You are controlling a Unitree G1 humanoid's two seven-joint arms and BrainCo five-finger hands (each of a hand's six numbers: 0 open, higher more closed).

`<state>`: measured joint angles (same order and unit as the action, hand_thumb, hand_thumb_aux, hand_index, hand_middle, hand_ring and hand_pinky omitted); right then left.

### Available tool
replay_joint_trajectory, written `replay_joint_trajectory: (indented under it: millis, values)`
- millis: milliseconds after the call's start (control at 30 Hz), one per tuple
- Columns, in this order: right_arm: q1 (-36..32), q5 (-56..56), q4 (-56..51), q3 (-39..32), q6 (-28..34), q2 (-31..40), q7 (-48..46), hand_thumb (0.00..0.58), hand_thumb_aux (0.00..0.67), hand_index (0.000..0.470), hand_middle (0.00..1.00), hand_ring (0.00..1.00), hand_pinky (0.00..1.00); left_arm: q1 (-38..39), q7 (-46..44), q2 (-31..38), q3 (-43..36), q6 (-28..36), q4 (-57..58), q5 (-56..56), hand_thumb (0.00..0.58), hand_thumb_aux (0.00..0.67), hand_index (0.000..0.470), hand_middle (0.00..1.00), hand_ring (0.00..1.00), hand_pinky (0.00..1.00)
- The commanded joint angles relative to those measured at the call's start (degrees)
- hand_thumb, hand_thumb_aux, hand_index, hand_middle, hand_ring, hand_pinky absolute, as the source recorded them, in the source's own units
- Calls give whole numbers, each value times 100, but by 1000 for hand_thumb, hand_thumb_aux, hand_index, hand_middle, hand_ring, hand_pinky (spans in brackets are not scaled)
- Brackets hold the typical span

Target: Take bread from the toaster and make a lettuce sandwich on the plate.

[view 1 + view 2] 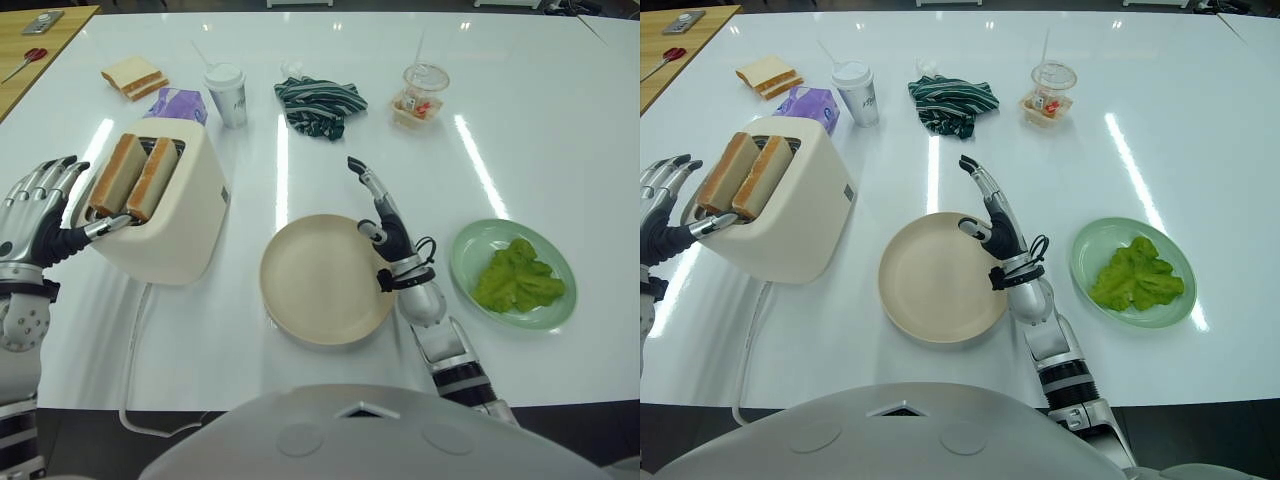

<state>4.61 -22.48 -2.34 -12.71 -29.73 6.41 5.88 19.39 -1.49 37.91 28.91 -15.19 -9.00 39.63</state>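
Observation:
A cream toaster (pixel 175 215) stands at the left with two slices of bread (pixel 133 176) upright in its slots. My left hand (pixel 40 215) is open just left of the toaster, its thumb touching the nearer slice. An empty beige plate (pixel 322 280) lies in the middle. My right hand (pixel 385 222) is open at the plate's right rim, fingers stretched forward. A light green plate (pixel 468 250) at the right holds a lettuce leaf (pixel 517 275).
At the back lie a stack of bread slices (pixel 135 76), a purple packet (pixel 178 102), a lidded paper cup (pixel 226 93), a striped green cloth (pixel 320 103) and a clear plastic cup (pixel 421 95). The toaster's cord (pixel 135 340) runs to the front edge.

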Motion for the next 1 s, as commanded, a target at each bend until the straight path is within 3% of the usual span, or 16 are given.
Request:
replay_joint_trajectory:
  millis: [33, 1000]
  values:
    - [1, 44, 19, 15, 50, 0, -8, 0, 0, 0, 0, 0, 0, 4, 137, 175, -60, 137, 75, 174, 0, 0, 0, 0, 0, 0]
    - [45, 71, 47, 13, 41, 25, -40, 0, 0, 0, 0, 0, 0, -91, 586, 366, -872, 638, 241, 243, 0, 0, 0, 0, 0, 0]
